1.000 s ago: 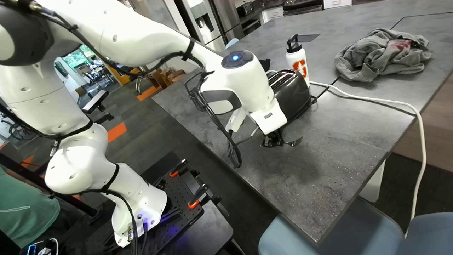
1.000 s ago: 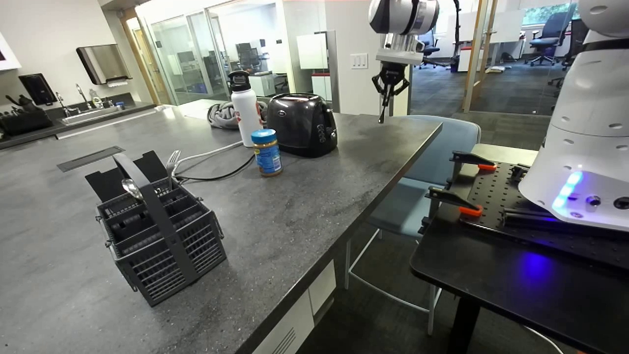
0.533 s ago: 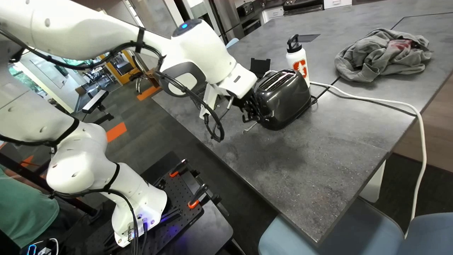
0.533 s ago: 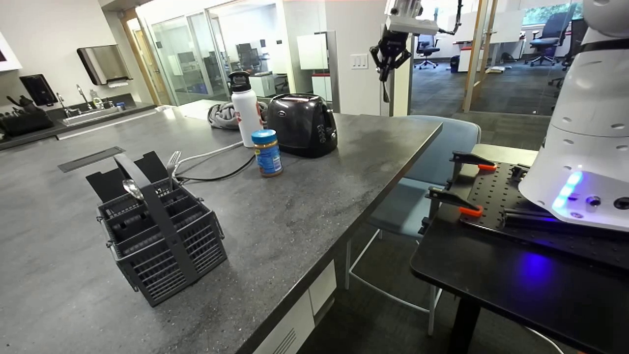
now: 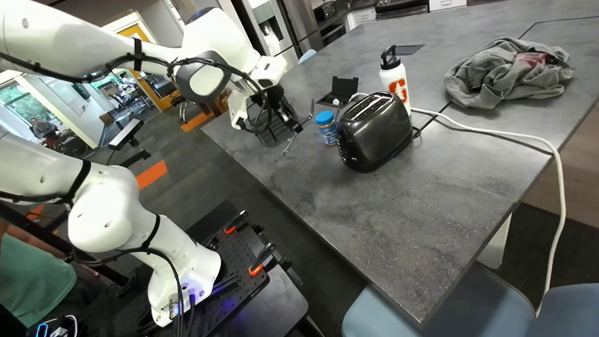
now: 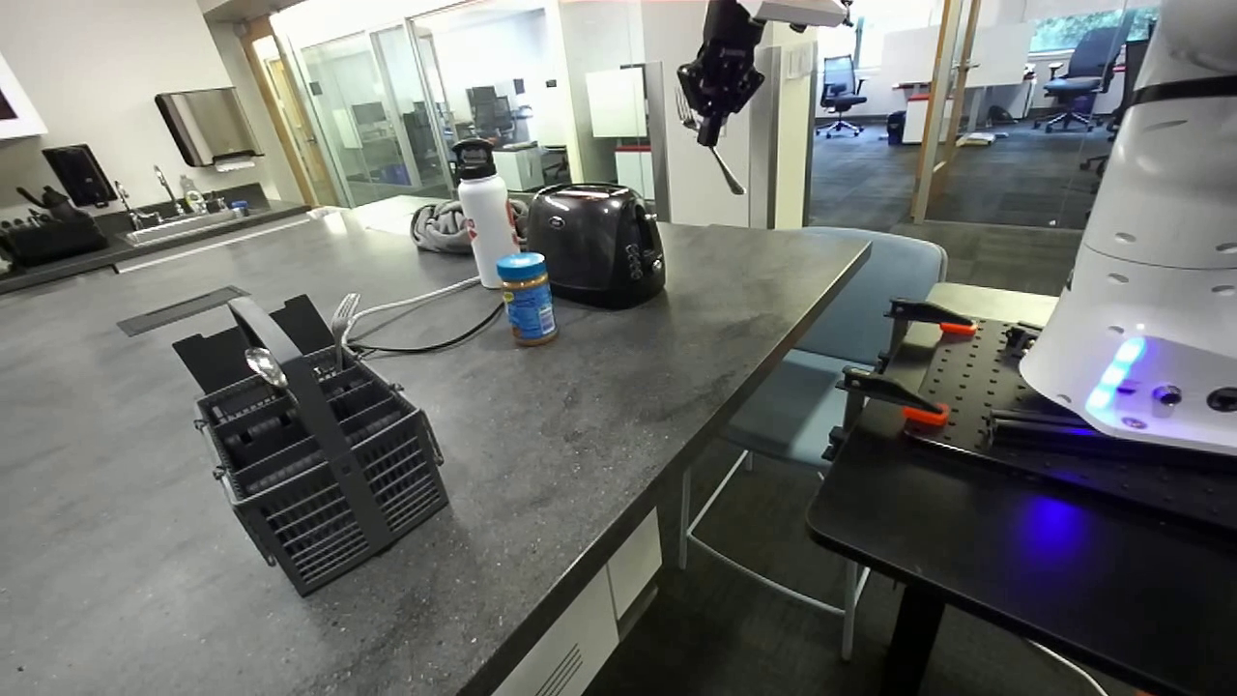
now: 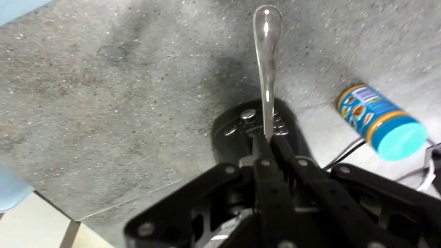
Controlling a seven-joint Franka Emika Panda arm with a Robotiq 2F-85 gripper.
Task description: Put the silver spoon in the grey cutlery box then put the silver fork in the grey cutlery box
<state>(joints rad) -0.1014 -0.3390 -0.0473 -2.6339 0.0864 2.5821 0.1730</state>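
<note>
My gripper (image 6: 711, 133) is shut on a silver fork (image 6: 729, 174), high over the table beyond the toaster. The tines show on one side of the jaws, and the slim handle slants down on the other. In the wrist view, the fork's rounded handle end (image 7: 267, 41) points away from the closed fingertips (image 7: 265, 146). The grey cutlery box (image 6: 319, 464) stands upright on the table in an exterior view, partly hidden behind the gripper (image 5: 297, 127) in an exterior view. The silver spoon (image 6: 265, 367) leans in the box, bowl up. Another fork (image 6: 343, 317) stands there, tines up.
A black toaster (image 5: 374, 133) stands mid-table with a blue-lidded jar (image 5: 326, 128) beside it. A white bottle (image 5: 395, 84) rises behind the toaster. A grey cloth (image 5: 505, 77) and white cable (image 5: 505, 131) lie farther off. Black flaps (image 6: 300, 329) stand just behind the box.
My gripper has swung from beside the toaster toward the box side, rising and tilting, with the fork still in it. The jar, hidden before in that exterior view, now shows.
</note>
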